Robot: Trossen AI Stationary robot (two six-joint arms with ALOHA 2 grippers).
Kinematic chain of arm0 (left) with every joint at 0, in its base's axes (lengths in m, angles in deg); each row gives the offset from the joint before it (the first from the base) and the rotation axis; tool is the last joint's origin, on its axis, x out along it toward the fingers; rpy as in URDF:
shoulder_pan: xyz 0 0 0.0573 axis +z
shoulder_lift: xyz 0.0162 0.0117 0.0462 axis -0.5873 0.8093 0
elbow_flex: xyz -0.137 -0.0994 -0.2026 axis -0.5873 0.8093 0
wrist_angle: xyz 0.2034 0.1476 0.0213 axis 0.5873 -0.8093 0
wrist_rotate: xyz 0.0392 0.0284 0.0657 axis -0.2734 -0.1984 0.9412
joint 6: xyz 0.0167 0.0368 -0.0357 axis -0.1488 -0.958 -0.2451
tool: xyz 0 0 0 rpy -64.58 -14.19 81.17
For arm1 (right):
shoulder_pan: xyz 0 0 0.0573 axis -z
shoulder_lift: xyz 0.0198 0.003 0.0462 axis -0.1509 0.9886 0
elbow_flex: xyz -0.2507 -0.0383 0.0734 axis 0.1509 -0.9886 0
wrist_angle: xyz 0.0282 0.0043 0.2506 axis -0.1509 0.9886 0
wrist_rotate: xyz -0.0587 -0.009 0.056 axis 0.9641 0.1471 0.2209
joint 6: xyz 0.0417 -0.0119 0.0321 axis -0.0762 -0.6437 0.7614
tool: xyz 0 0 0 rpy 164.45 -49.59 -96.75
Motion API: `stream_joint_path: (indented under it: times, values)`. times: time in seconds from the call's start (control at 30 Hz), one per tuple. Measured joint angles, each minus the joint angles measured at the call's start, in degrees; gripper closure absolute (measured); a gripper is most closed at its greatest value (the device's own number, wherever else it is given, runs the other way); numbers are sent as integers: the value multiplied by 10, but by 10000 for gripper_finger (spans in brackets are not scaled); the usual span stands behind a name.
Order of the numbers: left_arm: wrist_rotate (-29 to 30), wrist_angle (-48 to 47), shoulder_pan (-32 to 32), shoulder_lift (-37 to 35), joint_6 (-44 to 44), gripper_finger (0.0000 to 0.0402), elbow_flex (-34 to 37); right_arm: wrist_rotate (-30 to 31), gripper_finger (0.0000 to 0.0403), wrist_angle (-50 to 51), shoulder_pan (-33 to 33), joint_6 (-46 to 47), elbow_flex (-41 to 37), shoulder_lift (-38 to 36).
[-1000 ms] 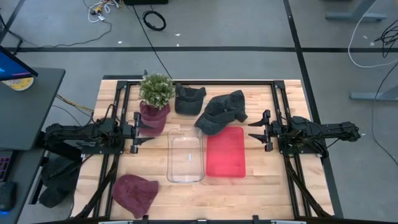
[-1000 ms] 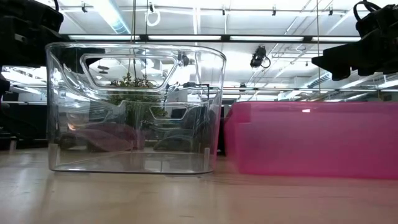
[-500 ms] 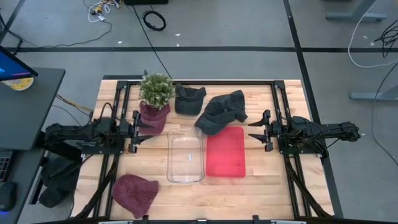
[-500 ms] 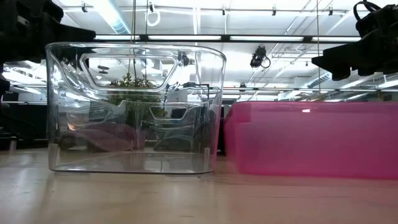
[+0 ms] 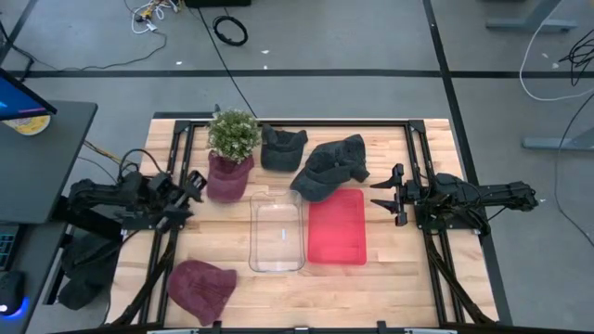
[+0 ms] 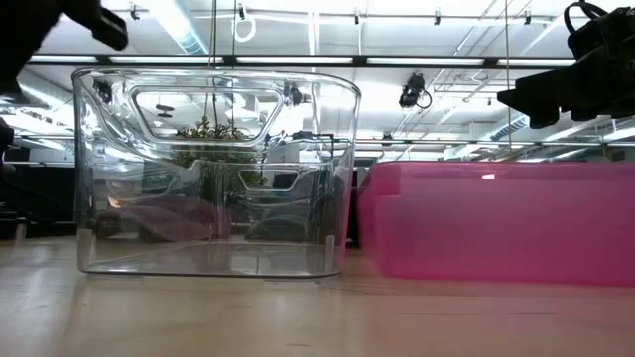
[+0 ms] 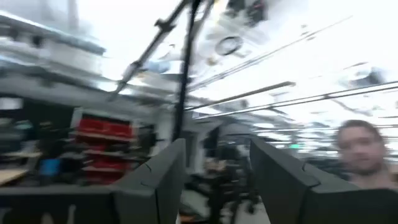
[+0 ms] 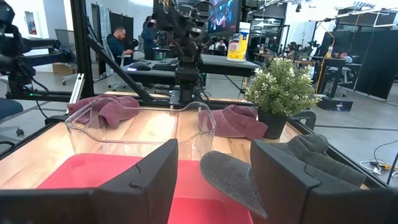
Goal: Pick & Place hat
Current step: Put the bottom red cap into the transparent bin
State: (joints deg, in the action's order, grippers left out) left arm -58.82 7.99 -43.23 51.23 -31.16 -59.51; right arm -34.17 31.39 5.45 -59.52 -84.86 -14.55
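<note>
A dark grey cap (image 5: 332, 167) lies at the far middle, its edge over the far end of the red tray (image 5: 337, 232); it also shows in the right wrist view (image 8: 249, 177). A second dark cap (image 5: 281, 147) lies beside it. A maroon beanie (image 5: 200, 288) lies at the near left. Another maroon hat (image 5: 229, 178) lies at the foot of the potted plant (image 5: 233, 133). My left gripper (image 5: 192, 184) is open and empty at the left, tipped up toward the ceiling (image 7: 214, 186). My right gripper (image 5: 383, 195) is open and empty, level, right of the tray (image 8: 214, 180).
A clear plastic bin (image 5: 277, 234) stands left of the red tray, in the table's middle (image 6: 213, 174). Black frame rails (image 5: 176, 158) run along both sides of the table. A person shows in the room beyond, in the left wrist view (image 7: 360, 146).
My left gripper has drawn back toward the table's left edge and tipped upward, rising. The hats, the bin and the tray have stayed where they were.
</note>
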Motion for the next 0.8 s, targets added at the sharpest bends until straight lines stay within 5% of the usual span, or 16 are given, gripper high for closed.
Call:
stream_joint_path:
  times: [0.4,0.8]
  values:
    - [7,93,-144,20,-70,216,-21,0,198,0,0,0,0,0]
    - [107,81,-322,286,-189,216,-168,0,198,0,0,0,0,0]
